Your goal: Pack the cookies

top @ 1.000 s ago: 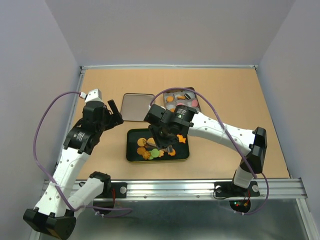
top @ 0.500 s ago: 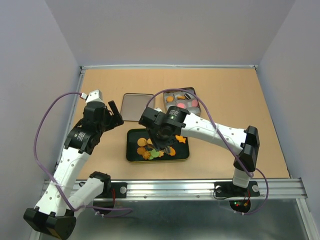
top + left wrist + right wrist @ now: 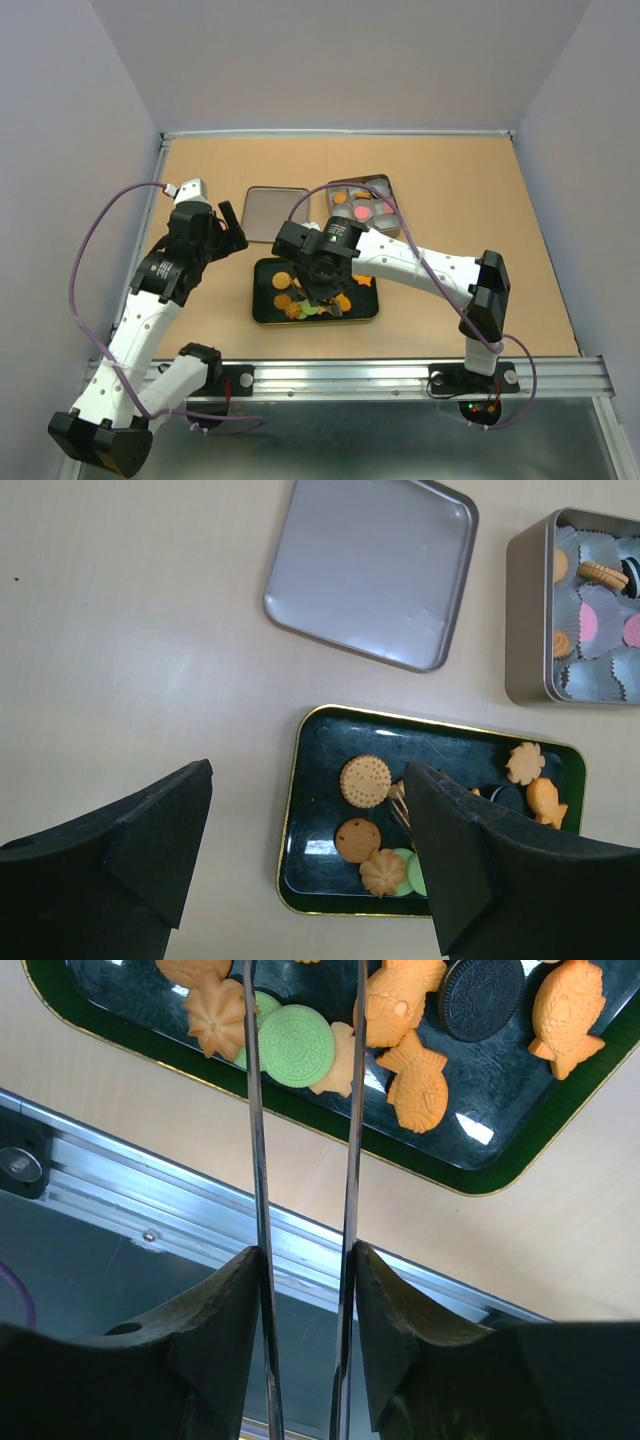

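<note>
Over the tray (image 3: 262, 305), near centre of the desk (image 3: 450, 180): right tool (image 3: 303, 1270) had barely moved, clamped on tongs (image 3: 253, 1110); next pick judged imminent. Cookies (image 3: 365, 780): most loose in tray, few in tin, back centre. Left tool (image 3: 307, 770): wide, empty, unmoved. Right wrist view alone showed blades framing a green cookie (image 3: 296, 1046); left wrist view, not the right, showed lid (image 3: 370, 570) and tin.

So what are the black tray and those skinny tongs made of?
The tray looks like glossy dark-painted metal with a gold rim; light glints off it, though it could be plastic. The tongs in the right hand look like thin bare steel: silvery, shiny strips.
</note>
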Controlling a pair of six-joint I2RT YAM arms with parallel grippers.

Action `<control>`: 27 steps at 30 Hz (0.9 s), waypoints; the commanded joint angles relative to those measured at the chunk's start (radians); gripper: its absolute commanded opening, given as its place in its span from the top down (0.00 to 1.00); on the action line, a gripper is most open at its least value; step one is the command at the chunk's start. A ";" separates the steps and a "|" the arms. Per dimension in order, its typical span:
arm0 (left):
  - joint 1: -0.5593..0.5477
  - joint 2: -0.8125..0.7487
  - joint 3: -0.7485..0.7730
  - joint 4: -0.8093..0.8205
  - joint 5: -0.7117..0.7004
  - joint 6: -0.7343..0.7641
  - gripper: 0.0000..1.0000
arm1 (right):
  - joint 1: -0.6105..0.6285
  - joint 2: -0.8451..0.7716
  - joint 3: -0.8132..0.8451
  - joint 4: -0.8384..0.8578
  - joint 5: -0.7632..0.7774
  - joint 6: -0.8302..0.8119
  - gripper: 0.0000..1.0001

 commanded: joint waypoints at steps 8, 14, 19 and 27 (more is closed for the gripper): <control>-0.002 0.007 0.009 0.033 -0.017 0.023 0.12 | 0.007 -0.022 0.129 -0.032 0.115 0.026 0.59; -0.004 0.021 0.023 0.038 -0.013 0.026 0.12 | -0.028 -0.014 0.282 -0.105 0.237 0.014 0.59; -0.004 0.050 0.045 0.044 -0.012 0.029 0.12 | -0.166 -0.046 0.304 -0.106 0.258 -0.021 0.59; -0.004 0.096 0.069 0.076 -0.001 0.030 0.12 | -0.378 -0.060 0.290 -0.090 0.240 -0.118 0.58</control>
